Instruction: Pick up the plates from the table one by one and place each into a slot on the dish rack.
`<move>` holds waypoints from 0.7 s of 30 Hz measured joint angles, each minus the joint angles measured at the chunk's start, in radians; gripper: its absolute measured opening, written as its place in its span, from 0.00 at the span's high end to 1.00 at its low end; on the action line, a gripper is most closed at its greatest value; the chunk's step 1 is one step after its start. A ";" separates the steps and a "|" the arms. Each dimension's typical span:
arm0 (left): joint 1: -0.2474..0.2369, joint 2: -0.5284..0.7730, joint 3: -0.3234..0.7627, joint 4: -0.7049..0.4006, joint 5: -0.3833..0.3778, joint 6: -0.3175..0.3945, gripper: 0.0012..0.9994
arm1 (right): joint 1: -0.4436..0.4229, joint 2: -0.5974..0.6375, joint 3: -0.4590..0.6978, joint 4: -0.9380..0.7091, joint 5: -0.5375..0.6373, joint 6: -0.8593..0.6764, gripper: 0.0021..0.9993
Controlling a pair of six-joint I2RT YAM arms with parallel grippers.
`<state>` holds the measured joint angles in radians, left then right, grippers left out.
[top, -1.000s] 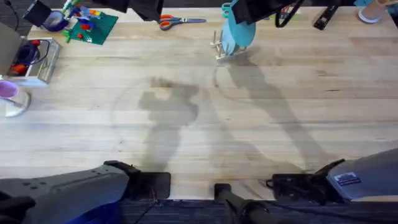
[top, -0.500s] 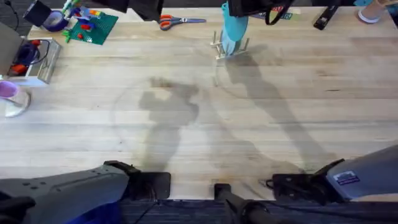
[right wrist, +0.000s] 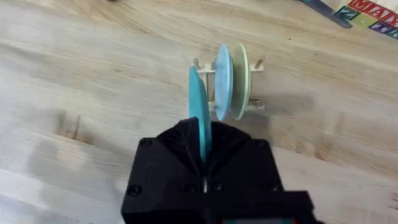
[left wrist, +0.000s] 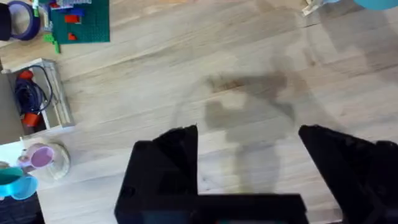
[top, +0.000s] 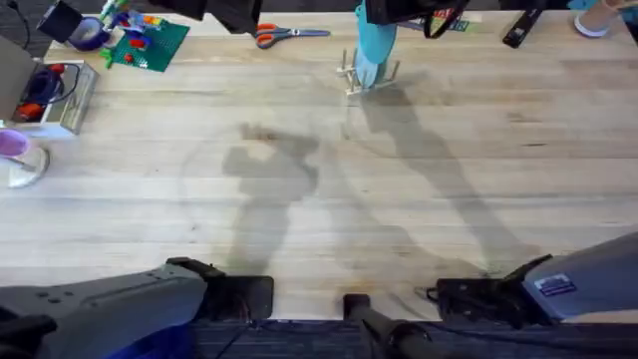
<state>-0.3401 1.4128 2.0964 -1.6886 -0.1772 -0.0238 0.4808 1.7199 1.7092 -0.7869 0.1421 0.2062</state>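
The right gripper (right wrist: 202, 149) is clamped on the upright teal plate (right wrist: 199, 118) at the rack (right wrist: 205, 68) near the table's (top: 399, 219) far edge, beside the slotted blue plate (right wrist: 223, 81). The left gripper (left wrist: 249, 155) hangs empty, jaws wide.

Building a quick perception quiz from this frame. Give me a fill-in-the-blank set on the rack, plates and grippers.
1. The right gripper is shut on the ____ plate.
2. The dish rack already holds a pale blue plate and a ____ plate.
3. Both racked plates stand on ____.
4. The left gripper is ____ and holds nothing.

Missing words: teal; cream; edge; open
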 joint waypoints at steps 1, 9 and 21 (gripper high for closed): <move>0.000 0.000 0.000 0.000 0.000 0.000 0.01 | 0.000 0.000 0.000 0.004 0.000 0.000 0.97; 0.000 0.000 0.000 0.000 0.000 0.000 0.01 | 0.000 0.000 0.000 0.046 0.000 -0.005 0.97; 0.000 0.000 0.000 0.000 0.000 0.000 0.01 | -0.018 0.000 0.000 0.048 0.000 -0.021 0.97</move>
<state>-0.3401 1.4128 2.0964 -1.6883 -0.1773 -0.0238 0.4632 1.7198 1.7092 -0.7391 0.1421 0.1856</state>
